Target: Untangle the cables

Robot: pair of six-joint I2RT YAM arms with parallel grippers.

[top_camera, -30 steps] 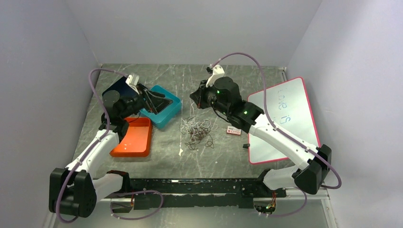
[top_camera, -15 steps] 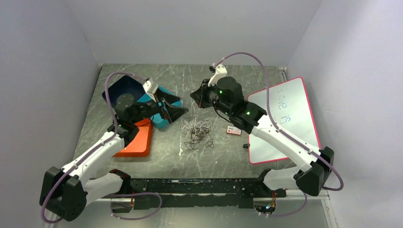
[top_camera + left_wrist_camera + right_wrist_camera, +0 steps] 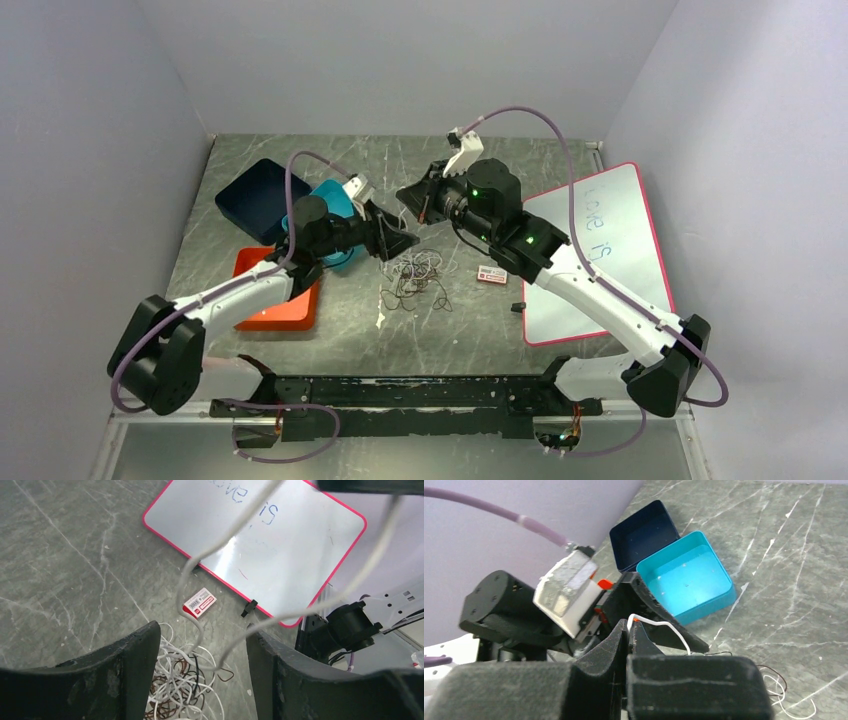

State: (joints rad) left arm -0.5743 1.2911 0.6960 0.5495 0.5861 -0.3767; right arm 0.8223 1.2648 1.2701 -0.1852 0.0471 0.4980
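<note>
Swinging across from above the trays, the left arm has come right over the last second. The left hand (image 3: 398, 240) now hovers well above the table, just left of the cables (image 3: 416, 277), a pale and dark tangle lying mid-table (image 3: 450, 335) where it lay before. The right arm has barely shifted.

Left of the tangle, the left forearm hides much of the teal tray (image 3: 335, 198) and crosses a corner of the orange tray (image 3: 285, 300); the navy tray (image 3: 255, 190) behind them is mostly in view. In the left wrist view the tangle is cut off by the bottom edge and by the hand's own fingers, and the blue writing on the whiteboard (image 3: 600, 245), right of the tangle, is cropped and hard to read. Where the raised white strand (image 3: 184, 582) ends inside the tangle cannot be traced.

The left arm stretches out well above the table, its forearm nearly level and its hand pointing at the tangle. The right arm arches up over the whiteboard, its wrist turned left and the right hand (image 3: 412, 203) held above and behind the tangle.

The left hand's fingers stand partly apart, with the white strand rising through the gap; contact cannot be made out. The right hand is pinched closed on that strand, which curls out from between its fingertips. A small red-and-white box (image 3: 491, 274) lies just right of the tangle.
</note>
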